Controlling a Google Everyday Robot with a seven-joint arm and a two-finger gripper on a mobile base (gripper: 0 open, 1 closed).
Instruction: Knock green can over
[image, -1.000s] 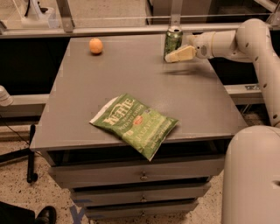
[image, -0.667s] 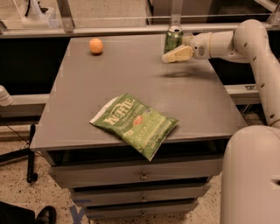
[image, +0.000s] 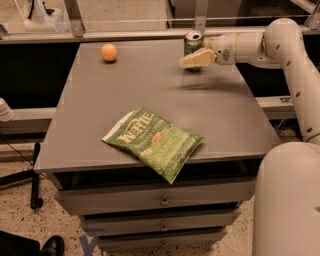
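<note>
The green can (image: 192, 44) stands near the far edge of the grey table (image: 150, 95), right of centre, with its silver top showing. It looks upright or slightly tilted; I cannot tell which. My gripper (image: 196, 59) reaches in from the right on the white arm (image: 250, 46). It sits right in front of the can's middle, touching or nearly touching it, and hides part of the can.
An orange ball (image: 109, 52) lies at the table's far left. A flat green Kettle chip bag (image: 152, 142) lies near the front edge. Drawers (image: 160, 200) sit below the tabletop. The robot's white body (image: 287, 200) fills the lower right.
My gripper has moved left along the far side of the table, against the can's front. The can's top has shifted a little to the left.
</note>
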